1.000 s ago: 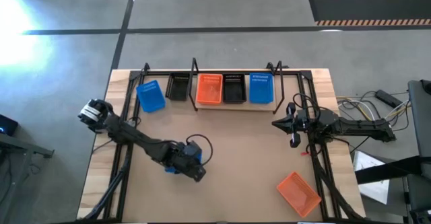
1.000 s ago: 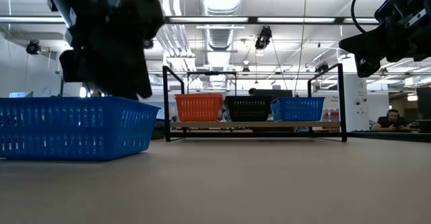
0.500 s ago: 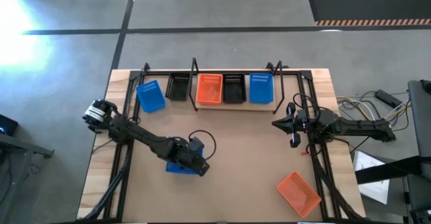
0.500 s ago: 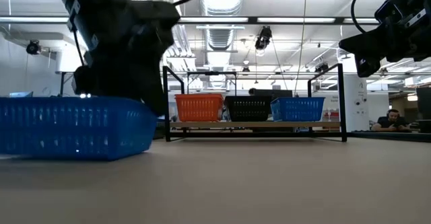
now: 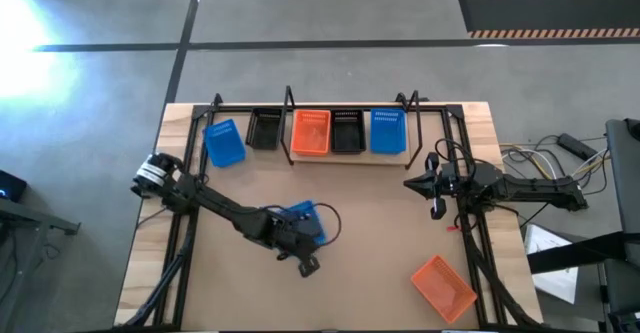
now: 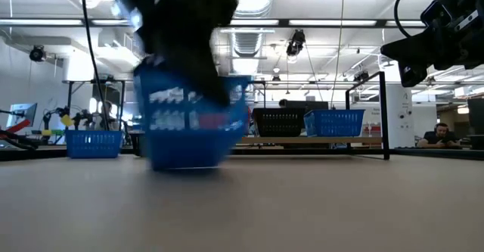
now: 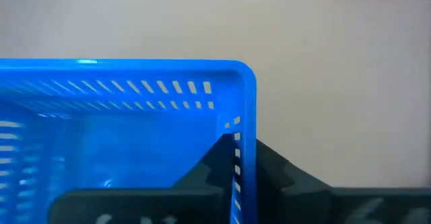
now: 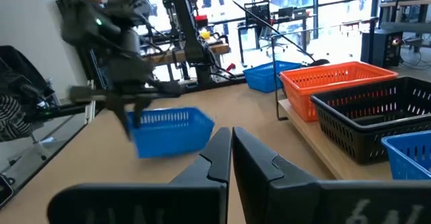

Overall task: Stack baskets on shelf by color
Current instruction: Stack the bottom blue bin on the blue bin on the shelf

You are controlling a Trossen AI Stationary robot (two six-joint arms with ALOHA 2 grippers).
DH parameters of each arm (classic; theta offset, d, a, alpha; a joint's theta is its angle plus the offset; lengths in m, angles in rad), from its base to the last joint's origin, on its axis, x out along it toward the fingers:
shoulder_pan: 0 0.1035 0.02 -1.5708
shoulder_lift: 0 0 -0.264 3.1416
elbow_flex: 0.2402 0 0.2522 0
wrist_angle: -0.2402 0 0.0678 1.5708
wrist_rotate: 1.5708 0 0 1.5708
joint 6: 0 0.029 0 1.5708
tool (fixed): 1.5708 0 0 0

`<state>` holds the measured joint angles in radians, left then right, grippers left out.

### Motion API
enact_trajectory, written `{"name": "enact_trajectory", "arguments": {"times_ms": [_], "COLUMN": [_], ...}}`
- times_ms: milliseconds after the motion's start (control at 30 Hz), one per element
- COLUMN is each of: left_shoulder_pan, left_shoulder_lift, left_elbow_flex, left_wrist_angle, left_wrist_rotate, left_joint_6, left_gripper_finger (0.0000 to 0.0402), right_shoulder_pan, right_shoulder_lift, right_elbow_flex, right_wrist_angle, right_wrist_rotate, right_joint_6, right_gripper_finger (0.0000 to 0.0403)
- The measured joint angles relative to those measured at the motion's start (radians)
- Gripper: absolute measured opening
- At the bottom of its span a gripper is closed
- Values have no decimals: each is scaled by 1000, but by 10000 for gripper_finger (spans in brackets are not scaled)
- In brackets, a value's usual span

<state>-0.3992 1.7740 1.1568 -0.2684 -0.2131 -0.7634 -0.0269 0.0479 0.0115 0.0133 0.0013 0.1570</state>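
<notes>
Mid-table, I am gripping a blue basket [image 5: 298, 216] by its rim in my left gripper [image 5: 290, 231]; next comes setting it down in front of the shelf. My right gripper [image 5: 412, 183], fingers pressed together, is hovering near the shelf.

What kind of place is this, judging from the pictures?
Probably a robotics lab or workshop. Exposed ceiling ducts run overhead, other equipment rigs stand behind the table, and a person sits at a desk in the background.
</notes>
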Motion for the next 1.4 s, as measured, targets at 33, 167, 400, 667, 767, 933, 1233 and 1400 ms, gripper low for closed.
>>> {"name": "enact_trajectory", "arguments": {"times_ms": [33,167,400,667,767,933,1233,1400], "left_shoulder_pan": [1,13,27,26,26,26,27,41], "left_shoulder_lift": [12,88,279,362,359,357,357,359], "left_elbow_flex": [19,114,318,420,414,409,398,372], "left_wrist_angle": [40,139,141,143,145,147,163,220], "left_wrist_rotate": [4,37,83,108,108,108,17,-169], "left_joint_6": [47,211,421,613,617,619,624,624], "left_gripper_finger": [10,2,1,0,0,0,0,0], "right_shoulder_pan": [0,0,0,0,0,0,12,129], "right_shoulder_lift": [0,0,0,0,0,0,21,132], "right_elbow_flex": [0,0,0,0,0,0,0,0], "right_wrist_angle": [0,0,0,0,0,40,155,222], "right_wrist_rotate": [0,0,0,0,0,3,-31,-52], "right_joint_6": [0,0,0,-14,-41,-111,167,226], "right_gripper_finger": [9,9,9,9,9,9,9,9]}}
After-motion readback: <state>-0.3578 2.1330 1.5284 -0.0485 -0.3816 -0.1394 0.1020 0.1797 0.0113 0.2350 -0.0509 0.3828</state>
